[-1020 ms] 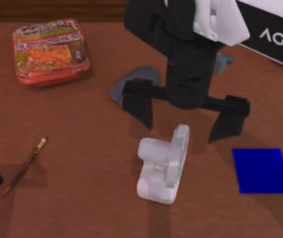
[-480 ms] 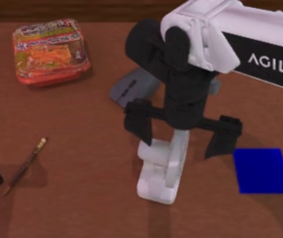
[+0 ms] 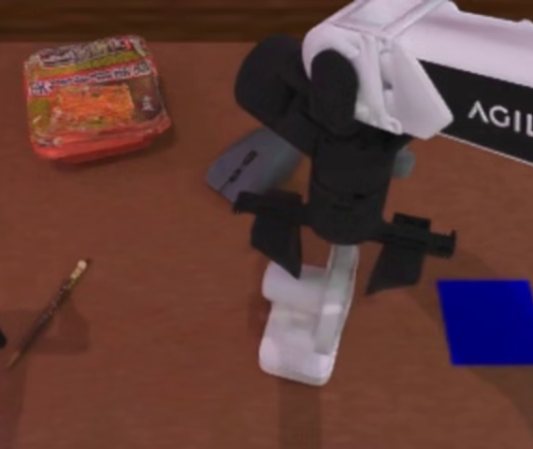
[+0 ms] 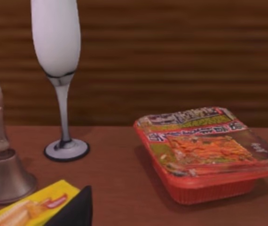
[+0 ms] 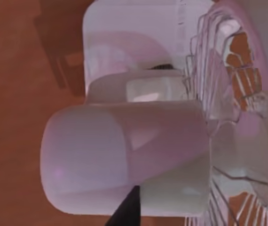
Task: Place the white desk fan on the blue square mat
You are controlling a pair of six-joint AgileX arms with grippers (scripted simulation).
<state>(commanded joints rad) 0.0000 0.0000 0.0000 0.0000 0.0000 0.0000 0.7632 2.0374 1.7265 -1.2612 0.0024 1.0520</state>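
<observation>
White plastic is what the right gripper (image 3: 337, 253) is straddling: the white desk fan (image 3: 306, 318) stands on the brown tabletop (image 3: 154, 355) just below the centre of the top view, and the blue square mat (image 3: 493, 321) lies to its right at the lower right of the frame, apart from it and bare.

The two dark fingers (image 3: 280, 234) are spread wide, holding nothing. One hangs over the fan's motor housing at the upper left of the fan, the other out past the grille side, toward the mat. The upper part of the fan sits between them, and I cannot see either one touching it.

My worry is the grip. The housing is rounded and the grille looks thin, so a squeeze on those two faces could slip, or tip the fan on its base. In the right wrist view the fan (image 5: 138, 136) fills the frame.

A grey mouse (image 3: 248, 164) lies just behind the arm, near enough to get nudged. The left arm is parked at the left edge.
</observation>
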